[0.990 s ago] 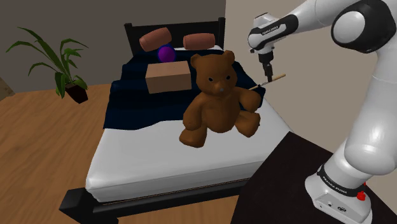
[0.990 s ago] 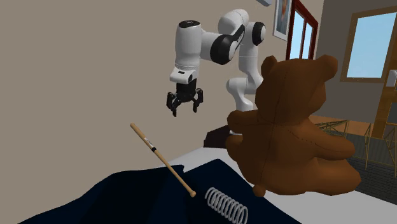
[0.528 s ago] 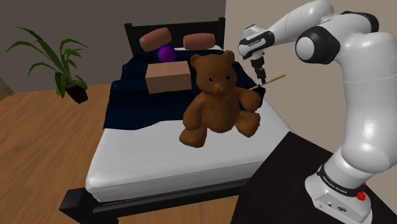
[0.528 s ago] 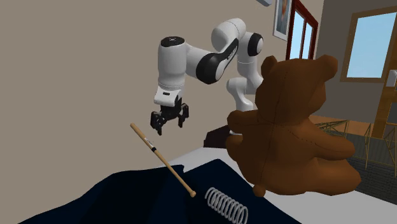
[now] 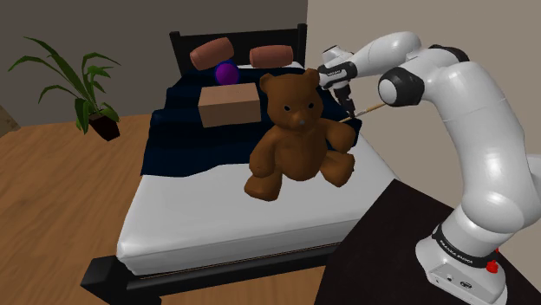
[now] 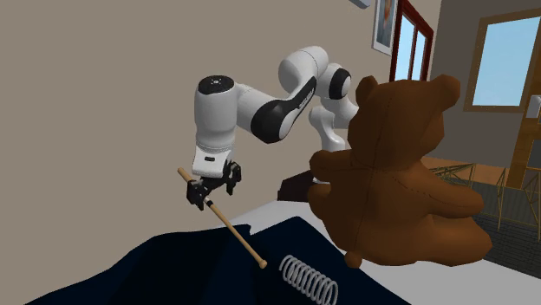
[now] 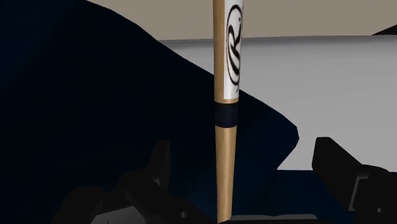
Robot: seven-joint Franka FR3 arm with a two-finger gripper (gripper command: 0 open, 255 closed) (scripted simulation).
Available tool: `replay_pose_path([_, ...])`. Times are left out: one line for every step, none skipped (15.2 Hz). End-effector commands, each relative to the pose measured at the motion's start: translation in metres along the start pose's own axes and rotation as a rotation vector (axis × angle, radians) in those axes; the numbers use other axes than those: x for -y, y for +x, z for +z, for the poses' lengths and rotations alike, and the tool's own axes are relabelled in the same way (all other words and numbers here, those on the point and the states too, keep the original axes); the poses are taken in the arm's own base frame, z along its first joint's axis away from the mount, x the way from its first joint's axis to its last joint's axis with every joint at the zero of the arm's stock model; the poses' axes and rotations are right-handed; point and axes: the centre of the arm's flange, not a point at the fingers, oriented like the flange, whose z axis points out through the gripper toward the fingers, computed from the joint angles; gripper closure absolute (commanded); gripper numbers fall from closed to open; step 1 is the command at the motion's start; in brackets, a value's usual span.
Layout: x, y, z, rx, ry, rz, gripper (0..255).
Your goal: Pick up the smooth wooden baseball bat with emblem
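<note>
We found the gripper (image 6: 211, 192) open, its fingers (image 7: 159, 167) standing apart on either side of the baseball bat (image 6: 229, 225) and not touching it. The bat leaned tilted, lower end on the dark blue blanket (image 6: 173, 269), at the second exterior view's left of the teddy bear (image 6: 390, 173).

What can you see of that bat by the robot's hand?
The bat is slim and tan, wood-like, with a white sleeve bearing a black emblem and a dark band beside it. It stands tilted, thin end down on the dark blanket near a spring, thick end in the air. The open gripper straddles it without touching.
</note>
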Motion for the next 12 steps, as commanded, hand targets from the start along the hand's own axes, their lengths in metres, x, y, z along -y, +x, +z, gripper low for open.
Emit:
replay_pose_path([-0.003, 0.004, 0.01, 0.001, 0.0, -0.002, 0])
replay_pose_path([-0.004, 0.006, 0.015, 0.001, 0.0, -0.002, 0])
replay_pose_path([-0.005, 0.008, 0.02, 0.001, 0.0, -0.002, 0])
replay_pose_path([-0.006, 0.01, 0.025, 0.001, 0.0, -0.002, 0])
replay_pose_path([-0.007, 0.012, 0.028, 0.001, 0.0, -0.002, 0])
replay_pose_path([-0.007, 0.012, 0.028, 0.001, 0.0, -0.002, 0])
replay_pose_path([-0.006, 0.011, 0.028, 0.0, 0.0, -0.003, 255])
replay_pose_path([-0.007, 0.012, 0.028, 0.0, -0.001, -0.002, 255])
replay_pose_path([-0.007, 0.012, 0.028, 0.0, -0.001, -0.002, 255])
replay_pose_path([-0.007, 0.012, 0.028, 0.0, -0.001, -0.002, 255])
replay_pose_path([-0.007, 0.012, 0.028, 0.0, -0.001, -0.002, 255])
replay_pose_path([-0.007, 0.012, 0.028, 0.0, -0.001, -0.002, 255])
